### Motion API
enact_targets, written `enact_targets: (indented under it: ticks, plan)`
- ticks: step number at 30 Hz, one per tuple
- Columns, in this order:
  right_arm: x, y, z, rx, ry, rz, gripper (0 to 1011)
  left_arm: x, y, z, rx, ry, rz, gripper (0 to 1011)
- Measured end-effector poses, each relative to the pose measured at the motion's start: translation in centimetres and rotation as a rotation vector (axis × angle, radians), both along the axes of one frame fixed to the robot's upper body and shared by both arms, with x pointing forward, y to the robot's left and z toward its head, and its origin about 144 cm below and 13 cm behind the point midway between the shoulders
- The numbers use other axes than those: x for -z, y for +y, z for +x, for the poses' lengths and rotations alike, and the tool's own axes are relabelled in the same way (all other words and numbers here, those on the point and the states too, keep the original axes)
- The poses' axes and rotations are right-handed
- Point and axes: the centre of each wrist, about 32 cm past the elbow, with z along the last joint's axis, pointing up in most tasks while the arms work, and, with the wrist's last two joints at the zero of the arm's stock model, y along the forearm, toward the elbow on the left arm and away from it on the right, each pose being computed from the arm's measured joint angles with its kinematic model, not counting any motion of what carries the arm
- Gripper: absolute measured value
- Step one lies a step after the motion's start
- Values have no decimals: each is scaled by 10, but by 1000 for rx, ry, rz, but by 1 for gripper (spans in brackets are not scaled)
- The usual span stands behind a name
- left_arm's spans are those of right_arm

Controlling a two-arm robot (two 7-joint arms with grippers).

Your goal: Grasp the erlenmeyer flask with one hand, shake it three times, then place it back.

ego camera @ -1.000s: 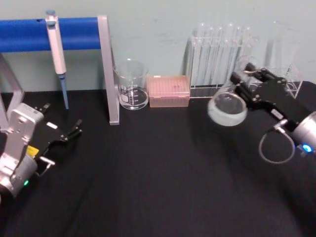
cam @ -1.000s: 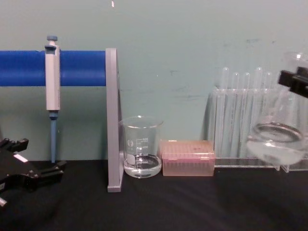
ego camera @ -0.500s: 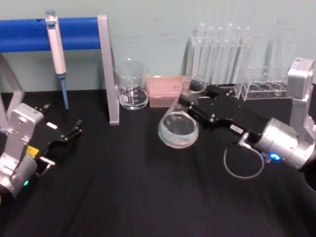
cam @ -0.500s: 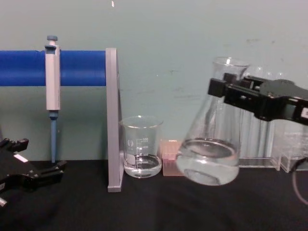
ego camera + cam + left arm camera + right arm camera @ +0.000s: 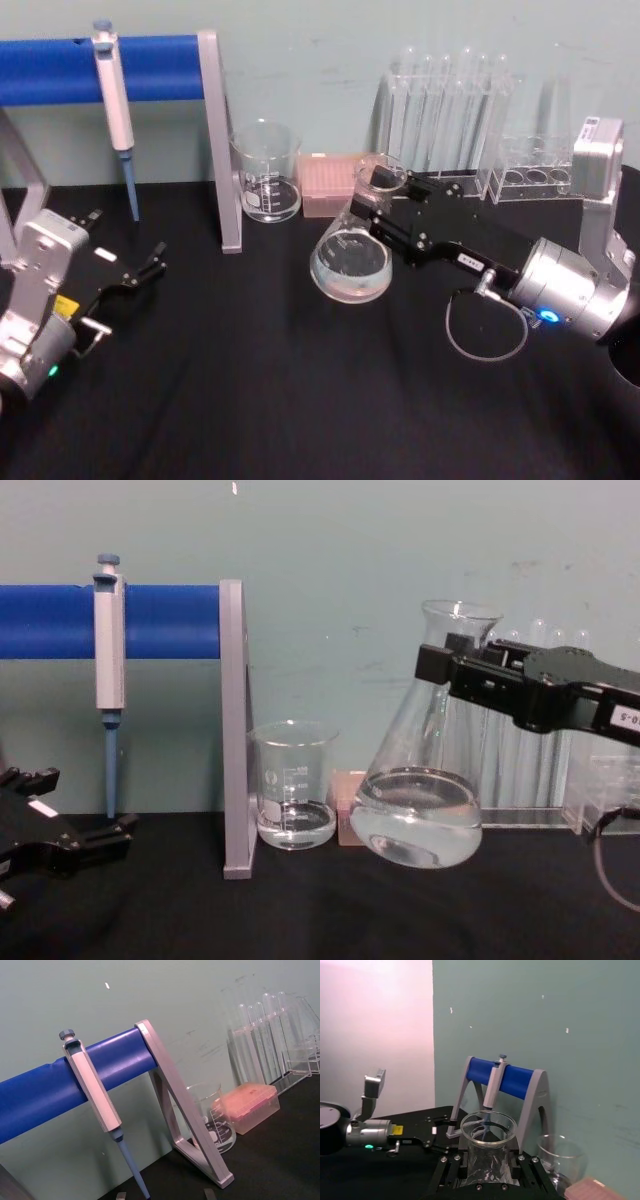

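right pincer [image 5: 380, 192] clamped, left pincer [image 5: 126, 236] open

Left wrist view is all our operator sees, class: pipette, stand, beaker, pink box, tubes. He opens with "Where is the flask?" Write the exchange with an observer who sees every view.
Observer: The right pincer grips the flask by its neck.
Operator: Is it upright?
Observer: No, tilted, with its base toward the robot's left.
Operator: And my own pincer?
Observer: The left pincer sits open, low at the robot's left, holding nothing.
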Motion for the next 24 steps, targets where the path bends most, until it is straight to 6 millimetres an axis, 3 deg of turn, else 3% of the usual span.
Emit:
enact_targets:
  ticks: [11, 24]
  plan:
    - [3, -14, -3, 125, 7, 7, 449, 0, 0, 0, 0, 0, 0, 1001]
    - [3, -54, -20, 404, 5, -6, 449, 0, 0, 0, 0, 0, 0, 1001]
